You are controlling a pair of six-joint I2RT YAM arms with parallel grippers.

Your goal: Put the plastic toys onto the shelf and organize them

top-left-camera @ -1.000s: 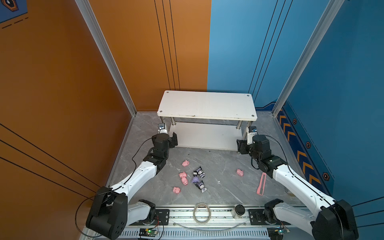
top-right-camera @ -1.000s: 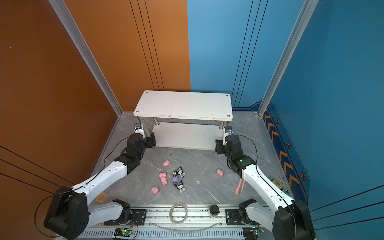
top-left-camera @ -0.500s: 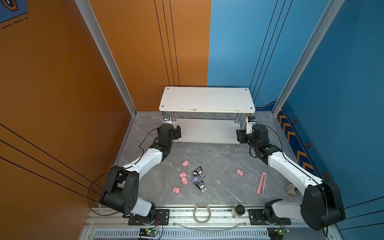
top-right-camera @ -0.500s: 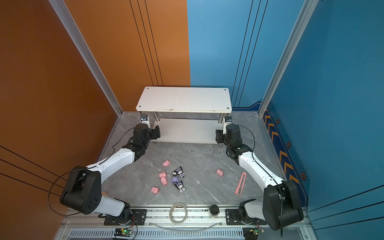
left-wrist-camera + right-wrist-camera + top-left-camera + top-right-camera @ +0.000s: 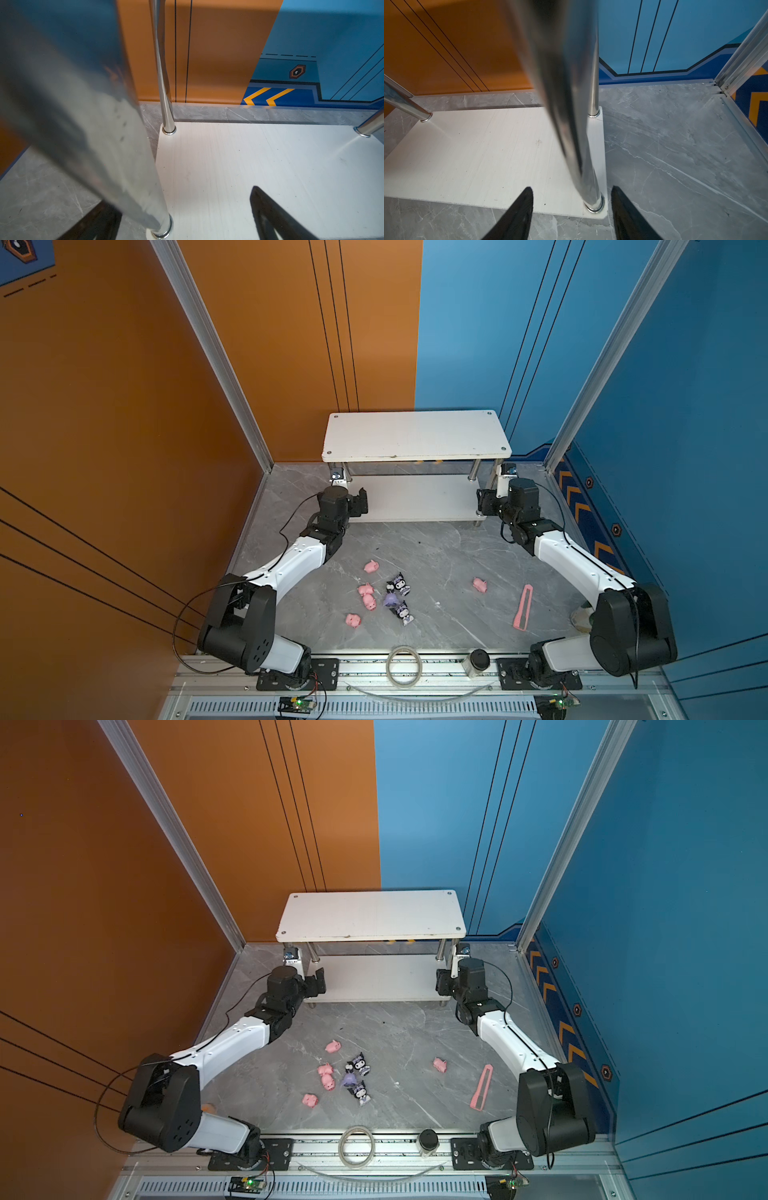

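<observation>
The white two-tier shelf (image 5: 415, 435) (image 5: 370, 915) stands at the back wall. My left gripper (image 5: 360, 504) (image 5: 182, 220) is open around its front-left chrome leg (image 5: 93, 135), over the lower board (image 5: 259, 166). My right gripper (image 5: 483, 504) (image 5: 572, 216) is open astride the front-right leg (image 5: 571, 114), with a gap on each side. The plastic toys lie on the grey floor in front: pink pigs (image 5: 371, 566) (image 5: 368, 596) (image 5: 353, 619) (image 5: 480, 584) and black-white-purple figures (image 5: 398, 584) (image 5: 405, 614). Both boards are bare.
A flat pink strip (image 5: 523, 608) lies near the right arm's base. A clear tape ring (image 5: 404, 666) and a black-capped jar (image 5: 478, 662) sit on the front rail. Orange and blue walls close in behind and beside the shelf.
The shelf has slid back toward the rear wall, and both arms have stretched forward with it. The left jaws have widened around the leg.
</observation>
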